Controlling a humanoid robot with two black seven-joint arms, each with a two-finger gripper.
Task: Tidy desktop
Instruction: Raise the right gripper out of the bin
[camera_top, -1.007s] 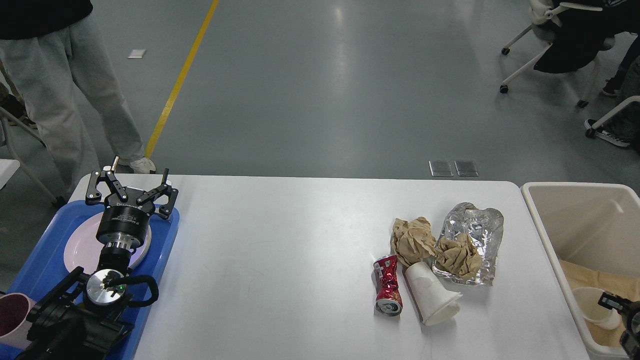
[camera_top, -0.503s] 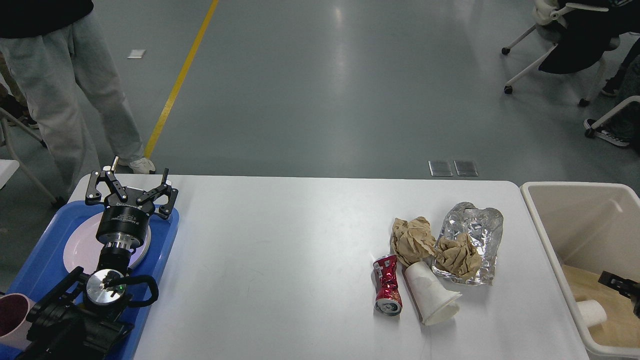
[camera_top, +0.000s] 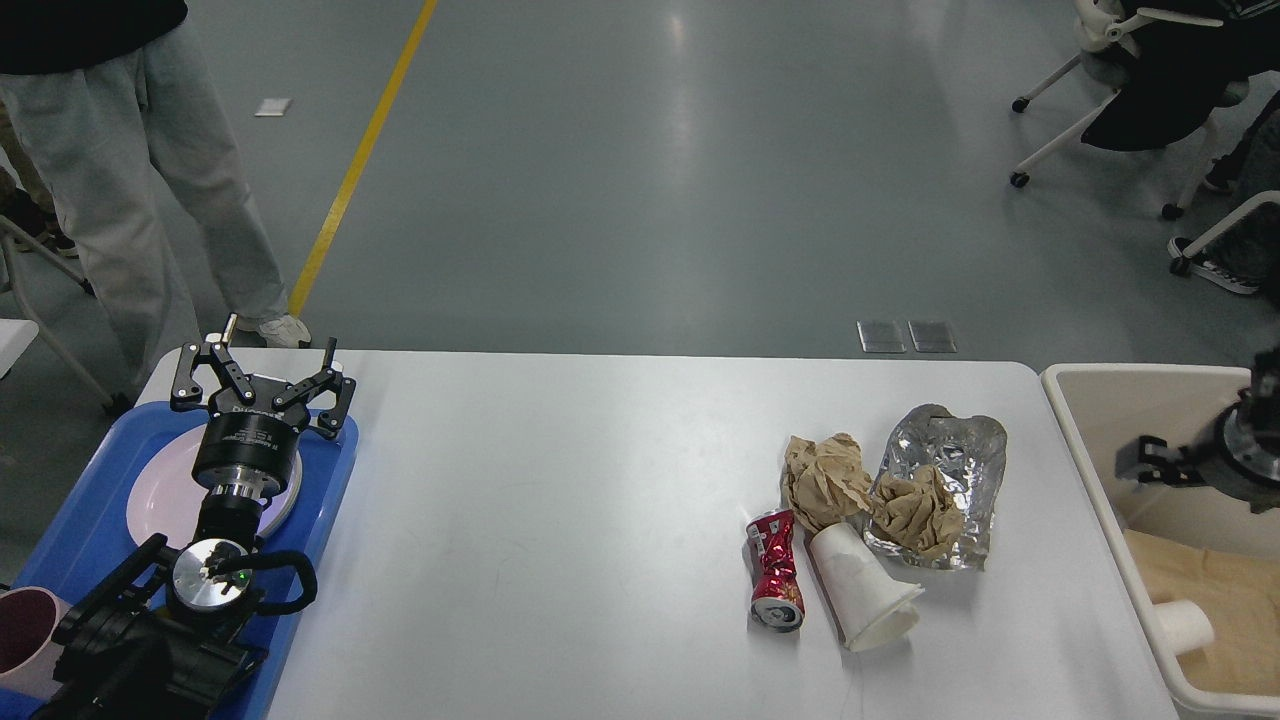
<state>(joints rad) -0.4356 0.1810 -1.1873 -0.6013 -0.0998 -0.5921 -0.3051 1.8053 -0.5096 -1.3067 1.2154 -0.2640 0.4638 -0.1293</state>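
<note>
Risen clear of the beige bin (camera_top: 1090, 400) at 3 o'clock, my right gripper (camera_top: 1150, 462), fingers unreadable, leaves 1 cup (camera_top: 1183, 626) binned; left gripper (camera_top: 262, 375) wide; desktop (camera_top: 560, 520) centre, still littered.

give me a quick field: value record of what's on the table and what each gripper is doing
desktop: white, litter clustered right of centre
litter: crushed red can, white paper cup on its side, two brown paper wads, crumpled foil wrapper
blue tray: left edge, holds a pink plate
beige bin: right edge, a white cup inside on brown paper
left gripper: open, empty, above the tray
right gripper: above the bin, blurred, state unclear
</note>
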